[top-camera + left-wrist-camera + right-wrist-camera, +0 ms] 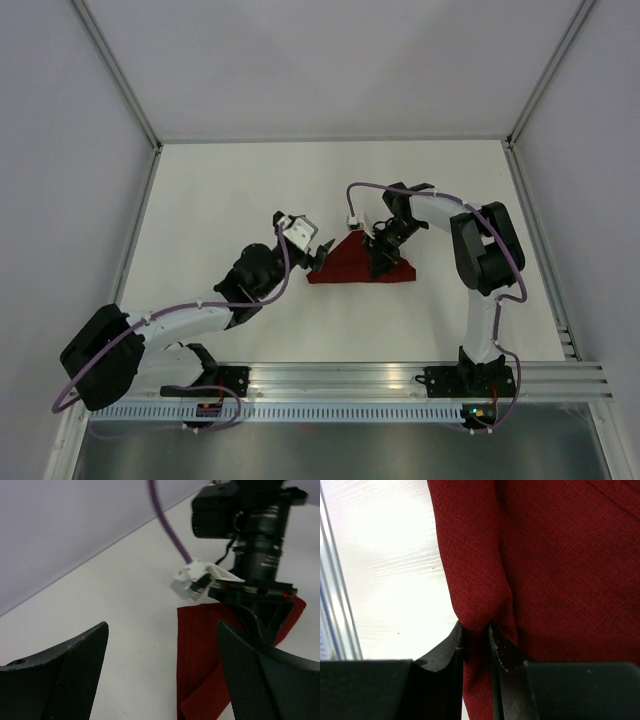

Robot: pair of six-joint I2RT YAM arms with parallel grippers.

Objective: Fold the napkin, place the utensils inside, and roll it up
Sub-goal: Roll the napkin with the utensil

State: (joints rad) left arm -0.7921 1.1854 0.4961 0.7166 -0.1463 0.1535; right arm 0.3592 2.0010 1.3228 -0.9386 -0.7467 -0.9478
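Observation:
The dark red napkin (345, 268) lies folded into a triangle on the white table. My right gripper (381, 262) comes down onto the napkin from above and is shut on a pinched ridge of the cloth (476, 630). The maroon fabric (555, 555) fills most of the right wrist view. My left gripper (320, 252) hovers just left of the napkin's left end. Its jaws are wide open (162, 626), with bare table and the napkin's edge between them. No utensils are in view.
The right arm's wrist and camera (255, 540) stand over the napkin, close in front of my left gripper, with a purple cable (167, 525) and a white clip (192, 580). An aluminium rail (400, 375) runs along the near edge. Grey walls enclose the table (250, 190).

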